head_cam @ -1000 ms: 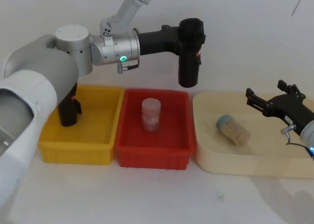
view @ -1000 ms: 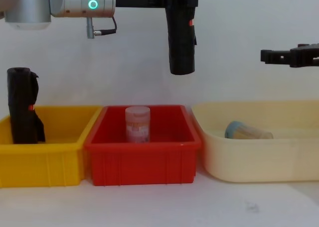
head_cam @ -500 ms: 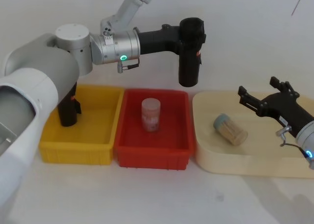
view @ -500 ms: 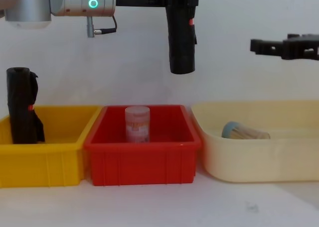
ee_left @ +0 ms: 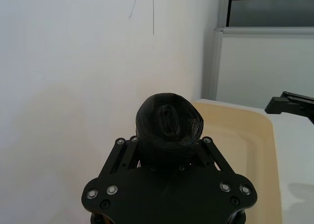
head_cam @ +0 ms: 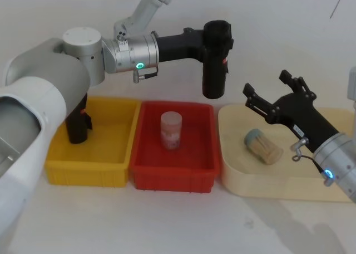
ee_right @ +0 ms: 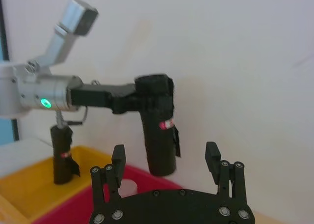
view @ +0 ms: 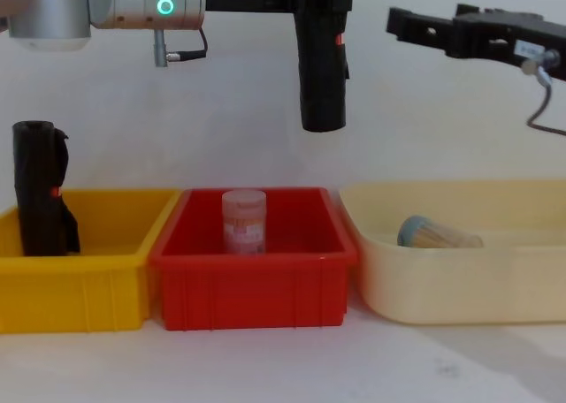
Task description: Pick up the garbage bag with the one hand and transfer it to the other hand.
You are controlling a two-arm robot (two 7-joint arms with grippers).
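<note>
Grippers and roll above three containers. On a silver-grey wrist with a green ring, the long black left gripper [head_cam: 208, 41] is clamped on the top of the garbage bag [head_cam: 214, 76], a matte black cylindrical roll of plastic hanging upright in the air over the back right corner of the red plastic bin [head_cam: 172, 175]. On a blue-ringed wrist, the black right gripper [head_cam: 267, 84] hovers over the cream tray [head_cam: 278, 184], fingers spread wide, pointed at the roll and apart from it. A second black roll [head_cam: 78, 123] stands in the yellow plastic bin [head_cam: 83, 173].
</note>
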